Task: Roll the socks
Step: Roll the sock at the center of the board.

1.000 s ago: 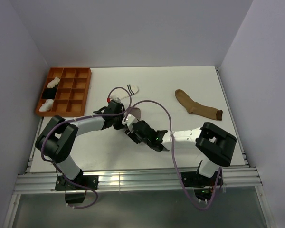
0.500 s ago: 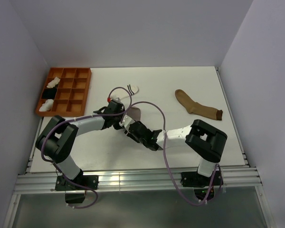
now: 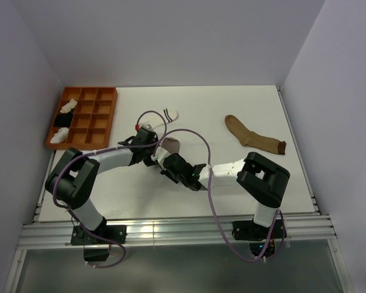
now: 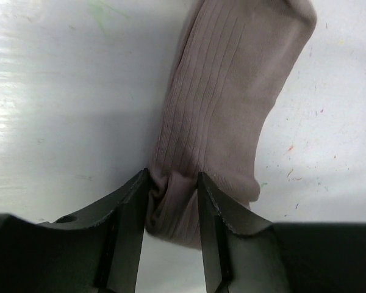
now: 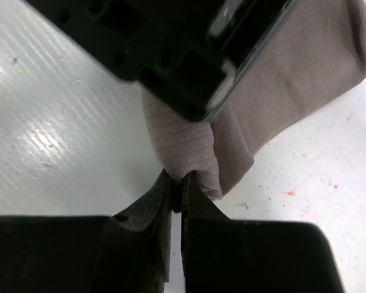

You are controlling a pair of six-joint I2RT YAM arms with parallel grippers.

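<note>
A grey sock (image 3: pixel 172 144) lies folded at mid table between my two grippers. My left gripper (image 3: pixel 152 151) has its jaws parted, and a bunched fold of the grey sock (image 4: pixel 226 91) sits loosely between them (image 4: pixel 172 178). My right gripper (image 5: pixel 178 180) is shut, pinching the near edge of the grey sock (image 5: pixel 280 91). It sits just in front of the left gripper (image 5: pixel 189 55), whose black body fills the top of the right wrist view. A short white sock with dark stripes (image 3: pixel 168 115) lies behind them. A tan-brown sock with a dark toe (image 3: pixel 253 138) lies at the right.
An orange compartment tray (image 3: pixel 104 104) stands at the back left, holding white bundles (image 3: pixel 69 107) and a black bundle (image 3: pixel 62 120). Purple cables (image 3: pixel 198 143) loop over both arms. Walls close in on the left, back and right.
My right gripper came down to the grey sock and shut on its edge. My left gripper's jaws came apart from a tight pinch.
</note>
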